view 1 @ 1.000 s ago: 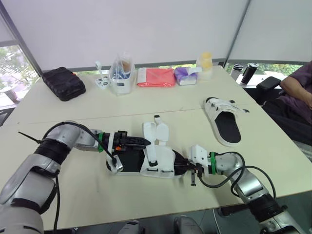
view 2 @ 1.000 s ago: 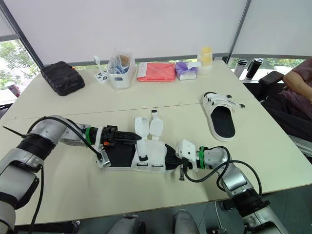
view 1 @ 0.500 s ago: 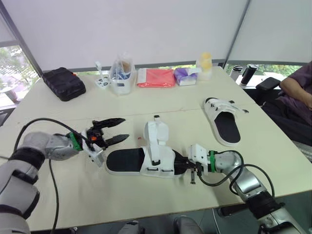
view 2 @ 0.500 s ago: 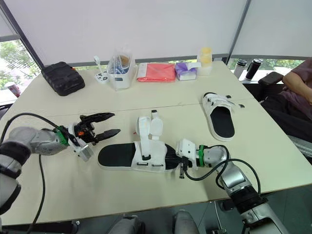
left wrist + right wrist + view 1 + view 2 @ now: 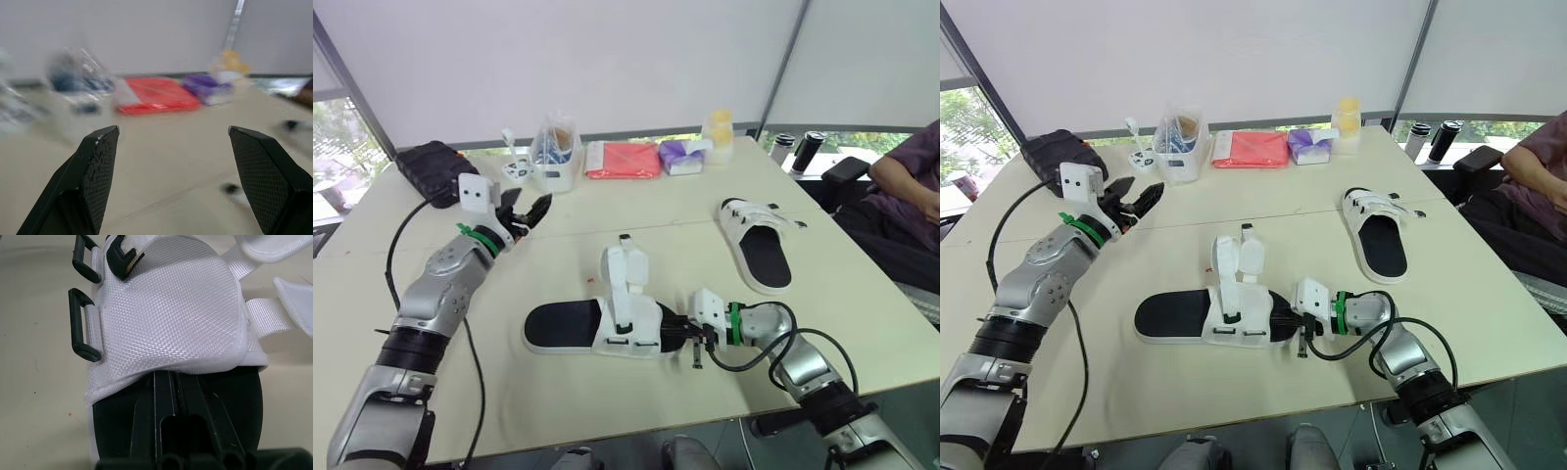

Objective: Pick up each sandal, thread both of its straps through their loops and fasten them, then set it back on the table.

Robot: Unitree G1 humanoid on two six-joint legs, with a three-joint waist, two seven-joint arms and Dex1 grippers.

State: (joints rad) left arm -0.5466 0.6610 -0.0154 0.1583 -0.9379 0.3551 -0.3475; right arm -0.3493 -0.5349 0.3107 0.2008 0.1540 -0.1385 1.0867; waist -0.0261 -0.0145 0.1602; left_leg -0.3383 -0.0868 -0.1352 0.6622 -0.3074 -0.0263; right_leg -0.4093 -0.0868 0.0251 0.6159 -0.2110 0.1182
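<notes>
A white sandal with a black sole point(image 5: 607, 325) lies on its sole mid-table, its two straps point(image 5: 626, 269) standing up unfastened and its black loops point(image 5: 84, 325) empty. My right gripper point(image 5: 680, 331) is at its toe end, fingers point(image 5: 168, 396) pressed together on the footbed under the white upper. My left gripper point(image 5: 536, 213) hangs open in the air far to the left of the sandal, fingers point(image 5: 98, 161) spread wide with nothing between them. A second sandal point(image 5: 759, 245) lies at the right with its straps unfastened.
Along the far edge stand a black case point(image 5: 435, 162), a clear container point(image 5: 555, 147), a red pouch point(image 5: 624, 157), a purple pack point(image 5: 683, 155) and a yellow-topped bottle point(image 5: 717, 127). A person point(image 5: 911, 186) sits at the right, beside two dark bottles point(image 5: 803, 147).
My left gripper has left the sandal's heel, opened, and swung up and away to the far left. The sandal and my right gripper have stayed in place.
</notes>
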